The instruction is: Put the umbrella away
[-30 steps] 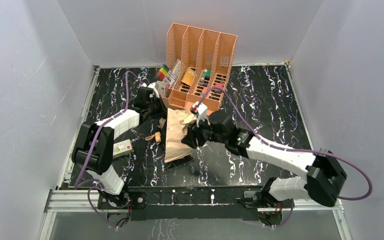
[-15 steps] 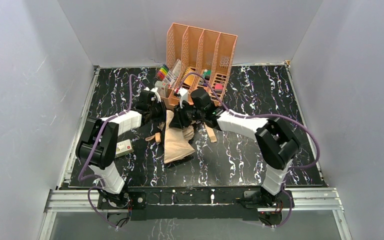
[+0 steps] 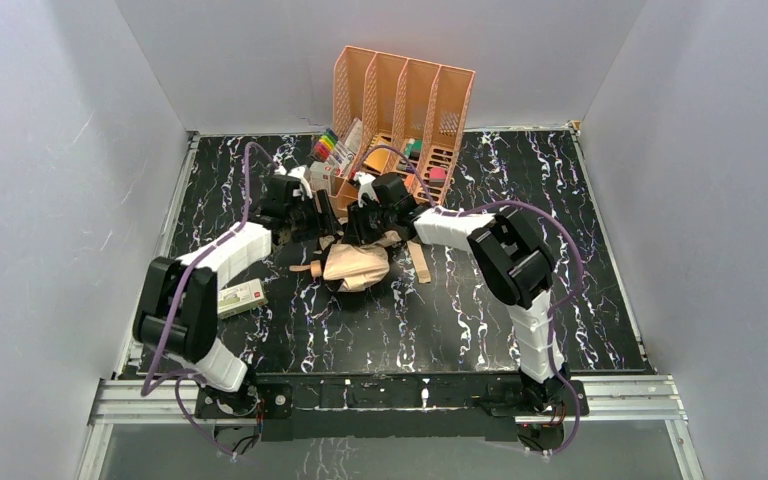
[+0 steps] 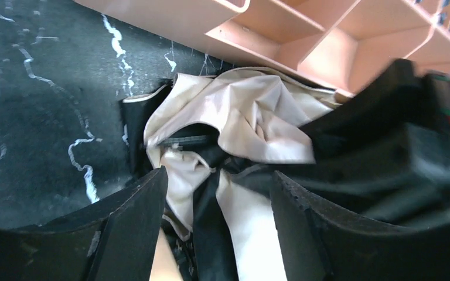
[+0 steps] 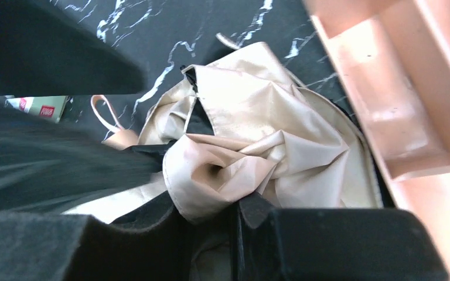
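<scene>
Top external, umbrella [image 3: 357,266] bunched, handle [image 3: 309,271] leftward, left fingers [image 4: 129,228] apart, right fingers [image 5: 340,246] pinching canopy [image 5: 222,167].

The left hand [image 4: 217,190] stands spread over the crumpled tan-and-black umbrella [image 4: 252,117], just beside the peach organizer [image 4: 304,35].

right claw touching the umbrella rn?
Touching. The right wrist view shows a bunched tan fold of the umbrella pinched in the narrow slit of the right claw, with the fabric pressed against both fingers.
</scene>
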Robot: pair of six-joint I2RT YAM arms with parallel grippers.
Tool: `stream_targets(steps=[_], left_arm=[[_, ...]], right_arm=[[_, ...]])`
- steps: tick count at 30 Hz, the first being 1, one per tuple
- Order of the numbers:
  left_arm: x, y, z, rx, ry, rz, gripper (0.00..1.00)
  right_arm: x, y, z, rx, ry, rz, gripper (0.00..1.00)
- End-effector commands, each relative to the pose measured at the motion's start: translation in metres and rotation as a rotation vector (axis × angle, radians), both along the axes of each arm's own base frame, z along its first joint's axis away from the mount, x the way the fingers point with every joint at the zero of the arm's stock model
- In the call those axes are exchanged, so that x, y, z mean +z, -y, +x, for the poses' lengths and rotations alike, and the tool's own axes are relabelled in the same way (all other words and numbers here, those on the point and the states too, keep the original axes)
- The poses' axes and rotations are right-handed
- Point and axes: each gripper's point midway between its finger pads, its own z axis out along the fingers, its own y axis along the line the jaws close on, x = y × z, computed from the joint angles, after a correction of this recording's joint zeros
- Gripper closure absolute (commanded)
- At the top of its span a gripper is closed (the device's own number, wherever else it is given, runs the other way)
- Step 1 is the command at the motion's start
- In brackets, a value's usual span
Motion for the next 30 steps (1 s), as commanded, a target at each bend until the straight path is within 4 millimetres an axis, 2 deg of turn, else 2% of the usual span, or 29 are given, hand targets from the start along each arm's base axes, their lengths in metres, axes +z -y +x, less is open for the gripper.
stream_targets(steps=[1,3,9,14,18,20,21,23,24,26,28,30], left_arm=[[0.057,-0.022,-0.005,0.059,0.105,0.041,0.32],[0.067,-0.028,-0.019,0.064,0.125,0.035,0.24],[0.078,-0.017,-0.077,-0.043,0.158,-0.067,0.02],[0.079,-0.017,-0.126,-0.066,0.214,-0.122,0.02],[0.071,-0.008,-0.149,-0.062,0.247,-0.112,0.02],[0.061,-0.001,-0.152,-0.068,0.250,-0.064,0.02],[0.047,0.009,-0.153,-0.105,0.253,-0.019,0.04],[0.039,0.015,-0.138,-0.125,0.335,0.052,0.08],[0.038,0.010,-0.126,-0.104,0.387,0.098,0.13],[0.032,0.005,-0.112,-0.102,0.418,0.190,0.29],[0.023,0.007,-0.105,-0.142,0.411,0.254,0.39],[0.013,0.007,-0.100,-0.174,0.401,0.299,0.44]], right_arm=[[-0.027,0.021,0.026,-0.140,-0.033,-0.098,0.67],[-0.039,0.033,0.030,-0.193,-0.082,-0.133,0.67],[-0.062,0.063,0.021,-0.302,-0.226,-0.215,0.68],[-0.072,0.078,0.009,-0.331,-0.325,-0.256,0.68],[-0.076,0.082,0.006,-0.334,-0.369,-0.261,0.68],[-0.076,0.081,0.005,-0.325,-0.385,-0.255,0.68],[-0.077,0.081,0.003,-0.319,-0.391,-0.250,0.68],[-0.075,0.079,0.001,-0.302,-0.397,-0.235,0.68],[-0.075,0.079,-0.001,-0.292,-0.399,-0.233,0.68],[-0.076,0.077,-0.004,-0.269,-0.409,-0.229,0.69],[-0.075,0.077,-0.005,-0.258,-0.410,-0.229,0.69],[-0.074,0.076,-0.005,-0.245,-0.412,-0.227,0.69]])
